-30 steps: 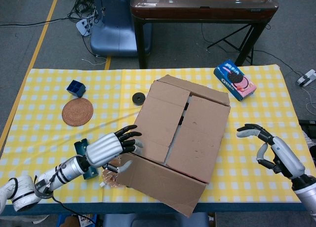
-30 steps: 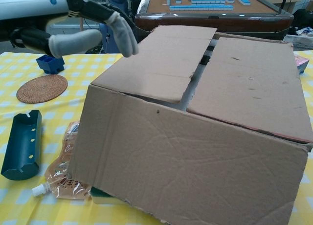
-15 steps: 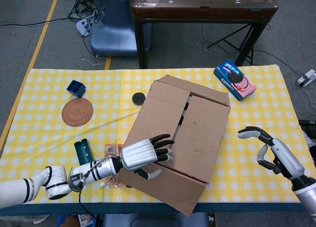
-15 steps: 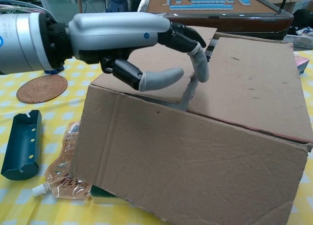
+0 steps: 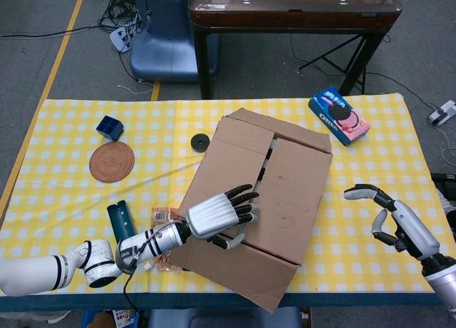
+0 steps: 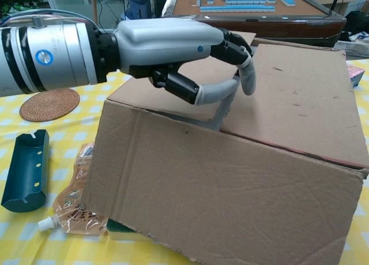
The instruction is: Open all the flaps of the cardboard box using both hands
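1. The cardboard box (image 5: pixel 260 200) is set skewed mid-table, with its long axis run from the near-left, under the left hand (image 5: pixel 217 215), up to the far-right; both top flaps are laid shut, with a seam between them.
2. One near corner is seen lifted off the yellow checked tablecloth (image 5: pixel 64 192) in the chest view, but it belongs to the open near flap; the box sits level.
3. Left hand: palm down over the near end of the seam, fingers spread and slightly curled, nothing gripped. Fingertips are placed at the seam, on or just above the flaps; contact cannot be confirmed.
4. Right hand (image 5: pixel 395 224): held well to the right of the box, above the cloth, fingers apart and curved, nothing held. It is shown in the head view only.
5. Both views: a clear spouted pouch (image 6: pixel 72 204) is pinned under the box's near-left corner, below the left forearm, with a dark green tray (image 6: pixel 26 170) just left of it.
6. Head view: a cookie box (image 5: pixel 339 115) is seen far beyond the right hand; a woven coaster (image 5: pixel 112 161), small blue block (image 5: pixel 108 127) and black disc (image 5: pixel 200 142) are seen beyond the left arm.
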{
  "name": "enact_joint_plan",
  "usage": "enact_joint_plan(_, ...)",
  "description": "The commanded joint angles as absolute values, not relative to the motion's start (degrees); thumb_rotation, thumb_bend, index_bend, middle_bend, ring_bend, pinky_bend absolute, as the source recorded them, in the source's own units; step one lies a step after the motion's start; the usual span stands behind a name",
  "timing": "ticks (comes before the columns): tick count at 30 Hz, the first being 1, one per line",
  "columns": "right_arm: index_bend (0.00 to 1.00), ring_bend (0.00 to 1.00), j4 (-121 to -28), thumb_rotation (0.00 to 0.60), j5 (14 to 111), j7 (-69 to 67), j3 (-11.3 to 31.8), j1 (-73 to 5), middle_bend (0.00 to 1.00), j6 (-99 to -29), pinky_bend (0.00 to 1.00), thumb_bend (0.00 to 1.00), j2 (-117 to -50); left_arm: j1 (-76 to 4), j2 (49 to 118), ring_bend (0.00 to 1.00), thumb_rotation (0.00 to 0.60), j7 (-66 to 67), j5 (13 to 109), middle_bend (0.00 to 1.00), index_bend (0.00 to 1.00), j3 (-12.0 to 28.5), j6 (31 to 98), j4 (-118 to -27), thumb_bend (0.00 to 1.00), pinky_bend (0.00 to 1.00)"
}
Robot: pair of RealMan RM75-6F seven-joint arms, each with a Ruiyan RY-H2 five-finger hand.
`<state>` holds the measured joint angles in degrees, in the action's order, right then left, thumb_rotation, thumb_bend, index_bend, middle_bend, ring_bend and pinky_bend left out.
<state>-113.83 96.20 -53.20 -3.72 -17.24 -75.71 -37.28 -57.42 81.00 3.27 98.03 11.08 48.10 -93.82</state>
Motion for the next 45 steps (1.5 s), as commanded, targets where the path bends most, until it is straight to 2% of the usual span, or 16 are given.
enact_joint_plan(1,0.27,0.11,-113.67,0.600,96.30,-53.44,-3.59,-17.08,0.24,-75.70,0.16,0.97,-37.33,-57.89,81.69,0.07,0.147,5.37,97.53,0.22,0.40,10.51,48.12,-93.49,0.56,0.00)
enact_joint_plan(25,0.26,0.11,-112.24,0.600,97.28,-56.18,-3.01,-15.38,0.24,-76.59,0.16,0.97,-37.58,-58.73,82.92,0.07,0.144,13.31,96.07,0.22,0.50,8.26,50.84,-91.27,0.56,0.00)
enact_joint_plan(37,0.26,0.11,-112.22,0.600,97.77,-56.56,-2.91,-14.76,0.24,-77.08,0.16,0.97,-37.55,-58.39,83.78,0.07,0.144,18.13,97.75,0.22,0.57,7.61,54.23,-89.28,0.56,0.00)
enact_joint_plan(45,0.26,0.11,-111.97,0.600,97.85,-56.60,-2.70,-14.60,0.24,-77.29,0.16,0.97,-37.66,-57.51,82.29,0.07,0.147,17.60,98.17,0.22,0.61,7.83,57.23,-91.07,0.56,0.00)
